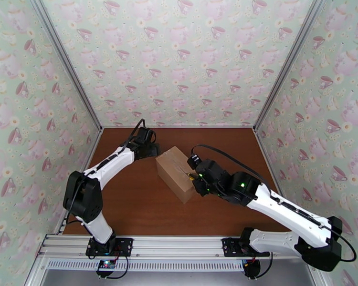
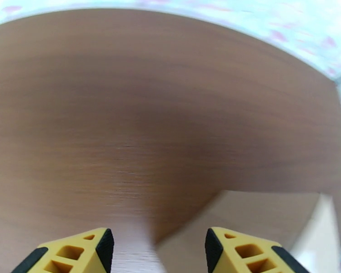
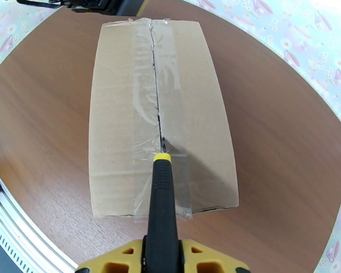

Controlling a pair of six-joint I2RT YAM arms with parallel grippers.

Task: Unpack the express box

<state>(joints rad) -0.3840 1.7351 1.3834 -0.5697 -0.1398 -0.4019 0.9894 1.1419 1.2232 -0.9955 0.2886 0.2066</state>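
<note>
The top camera sits high above and behind my two bases. It looks down and forward over the whole table [image 1: 131, 206], far enough off to take in both arms and the walls. My left wrist camera rides just behind my left gripper [image 2: 157, 244], close over the tabletop. It faces along the wood toward the far wall, with a blurred corner of the express box [image 2: 261, 214] at its lower right. My right wrist camera looks down along the cutter [image 3: 161, 201] in my right gripper [image 3: 161, 255], close above the box's taped top. All three views share the box and the wood around it.
</note>
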